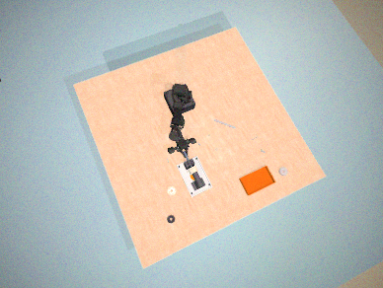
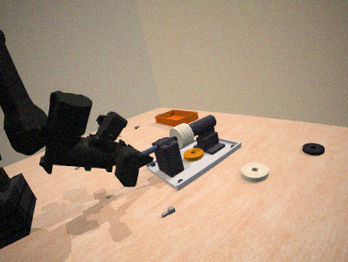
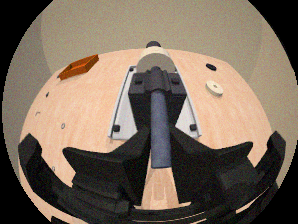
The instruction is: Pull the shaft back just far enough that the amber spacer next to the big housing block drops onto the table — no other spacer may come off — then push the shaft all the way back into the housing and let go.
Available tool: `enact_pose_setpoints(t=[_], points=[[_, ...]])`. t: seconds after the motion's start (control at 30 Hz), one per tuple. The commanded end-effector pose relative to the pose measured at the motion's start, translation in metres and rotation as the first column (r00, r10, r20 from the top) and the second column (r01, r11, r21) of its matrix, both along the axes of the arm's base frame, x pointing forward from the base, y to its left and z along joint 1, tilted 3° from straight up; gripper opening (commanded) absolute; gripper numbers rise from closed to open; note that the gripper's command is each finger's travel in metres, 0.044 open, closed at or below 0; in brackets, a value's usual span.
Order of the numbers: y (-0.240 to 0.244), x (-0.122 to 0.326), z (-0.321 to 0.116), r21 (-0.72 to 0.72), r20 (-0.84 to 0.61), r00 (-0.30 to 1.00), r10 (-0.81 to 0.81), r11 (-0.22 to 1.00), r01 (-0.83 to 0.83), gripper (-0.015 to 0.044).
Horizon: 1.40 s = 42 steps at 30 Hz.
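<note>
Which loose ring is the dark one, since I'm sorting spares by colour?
The black ring, farther from the hand than the cream ring.
</note>
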<state>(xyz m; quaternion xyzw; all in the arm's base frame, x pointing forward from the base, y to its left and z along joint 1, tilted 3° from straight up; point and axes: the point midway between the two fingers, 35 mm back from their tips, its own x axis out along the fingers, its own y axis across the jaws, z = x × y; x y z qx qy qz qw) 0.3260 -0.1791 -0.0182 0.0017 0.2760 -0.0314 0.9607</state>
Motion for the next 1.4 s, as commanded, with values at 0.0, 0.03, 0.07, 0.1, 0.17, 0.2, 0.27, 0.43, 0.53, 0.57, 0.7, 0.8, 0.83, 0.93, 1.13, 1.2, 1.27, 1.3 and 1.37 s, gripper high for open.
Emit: enact_pose_setpoints(t=[0.0, 0.03, 0.07, 0.1, 0.17, 0.2, 0.27, 0.43, 0.53, 0.57, 0.7, 0.8, 0.83, 0.93, 1.13, 1.2, 1.27, 1.3, 1.37], points=[[0.001, 0.004, 0.001, 0.001, 0.005, 1.0, 0.007, 1.0, -0.007, 0.0], [0.001, 0.004, 0.001, 0.001, 0.005, 1.0, 0.007, 1.0, -0.007, 0.0], [0.001, 0.005, 0.001, 0.001, 0.005, 1.0, 0.007, 1.0, -0.007, 0.0], [0.001, 0.005, 0.001, 0.001, 0.005, 1.0, 0.007, 1.0, -0.007, 0.0], [0.001, 0.006, 0.001, 0.001, 0.006, 1.0, 0.007, 1.0, -0.007, 0.0], [0.001, 0.006, 0.001, 0.001, 0.006, 1.0, 0.007, 1.0, -0.007, 0.0], [0.001, 0.007, 0.001, 0.001, 0.006, 1.0, 0.007, 1.0, -0.007, 0.0], [0.001, 0.008, 0.001, 0.001, 0.006, 1.0, 0.007, 1.0, -0.007, 0.0], [0.001, 0.009, 0.001, 0.001, 0.006, 1.0, 0.007, 1.0, -0.007, 0.0], [0.001, 0.01, 0.001, 0.001, 0.006, 1.0, 0.007, 1.0, -0.007, 0.0], [0.001, 0.011, 0.001, 0.001, 0.006, 1.0, 0.007, 1.0, -0.007, 0.0], [0.001, 0.012, 0.001, 0.001, 0.006, 1.0, 0.007, 1.0, -0.007, 0.0], [0.001, 0.012, 0.001, 0.001, 0.006, 1.0, 0.007, 1.0, -0.007, 0.0], [0.001, 0.013, 0.001, 0.001, 0.006, 1.0, 0.007, 1.0, -0.007, 0.0], [0.001, 0.015, 0.001, 0.001, 0.006, 1.0, 0.007, 1.0, -0.007, 0.0], [0.001, 0.016, 0.001, 0.001, 0.006, 1.0, 0.007, 1.0, -0.007, 0.0], [0.001, 0.016, 0.001, 0.001, 0.006, 1.0, 0.007, 1.0, -0.007, 0.0], [0.001, 0.017, 0.001, 0.001, 0.006, 1.0, 0.007, 1.0, -0.007, 0.0], [0.001, 0.017, 0.001, 0.001, 0.007, 1.0, 0.007, 1.0, -0.007, 0.0]])
